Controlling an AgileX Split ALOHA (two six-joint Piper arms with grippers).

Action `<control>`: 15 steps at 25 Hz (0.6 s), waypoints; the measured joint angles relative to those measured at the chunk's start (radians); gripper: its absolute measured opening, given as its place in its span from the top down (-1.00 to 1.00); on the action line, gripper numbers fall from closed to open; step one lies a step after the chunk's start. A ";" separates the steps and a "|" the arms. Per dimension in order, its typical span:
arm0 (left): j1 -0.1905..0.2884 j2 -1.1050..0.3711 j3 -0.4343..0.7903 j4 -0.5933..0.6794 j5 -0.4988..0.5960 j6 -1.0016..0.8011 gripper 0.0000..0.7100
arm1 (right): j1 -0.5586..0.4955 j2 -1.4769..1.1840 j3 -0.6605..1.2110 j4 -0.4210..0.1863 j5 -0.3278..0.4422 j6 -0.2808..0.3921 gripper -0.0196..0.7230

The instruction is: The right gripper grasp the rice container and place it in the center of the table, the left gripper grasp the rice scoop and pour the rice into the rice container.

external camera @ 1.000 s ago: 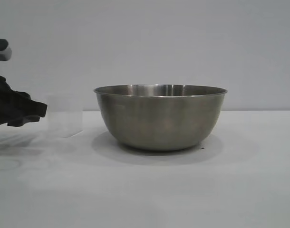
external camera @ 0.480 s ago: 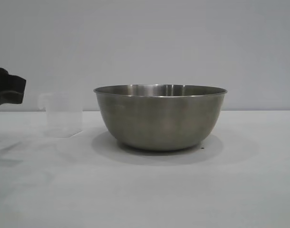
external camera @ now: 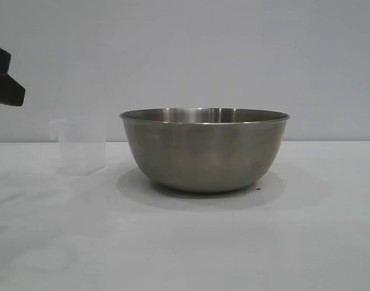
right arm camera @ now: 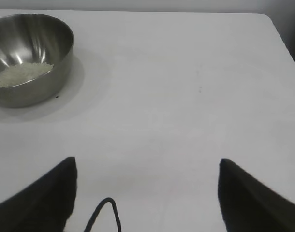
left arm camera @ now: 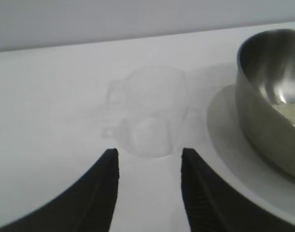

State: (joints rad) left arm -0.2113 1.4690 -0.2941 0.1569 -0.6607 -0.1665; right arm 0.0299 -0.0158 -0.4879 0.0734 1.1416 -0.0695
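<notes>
The steel rice container stands in the middle of the white table. It holds rice, which also shows in the left wrist view. The clear plastic rice scoop stands upright and empty to the container's left, apart from it; in the left wrist view it lies just beyond my fingertips. My left gripper is open and empty, raised at the far left edge of the exterior view. My right gripper is open wide and empty, far from the container.
The table's far right edge and corner show in the right wrist view. A thin black cable loops between the right fingers. A plain grey wall stands behind the table.
My left gripper has drawn back from the scoop and risen up and to the left. The scoop stays standing on the table. The container has not moved.
</notes>
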 joint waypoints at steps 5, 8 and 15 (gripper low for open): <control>0.000 -0.156 0.002 0.000 0.216 -0.066 0.26 | 0.000 0.000 0.000 0.000 0.000 0.000 -0.53; 0.000 -0.266 0.002 0.007 0.349 -0.086 0.26 | 0.000 0.000 0.000 0.000 0.000 0.000 -0.53; 0.000 -0.514 -0.034 0.052 0.702 -0.092 0.26 | 0.000 0.000 0.000 0.000 0.000 0.000 -0.53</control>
State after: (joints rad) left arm -0.2113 0.9546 -0.3281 0.2090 0.0415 -0.2582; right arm 0.0299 -0.0158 -0.4879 0.0734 1.1416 -0.0695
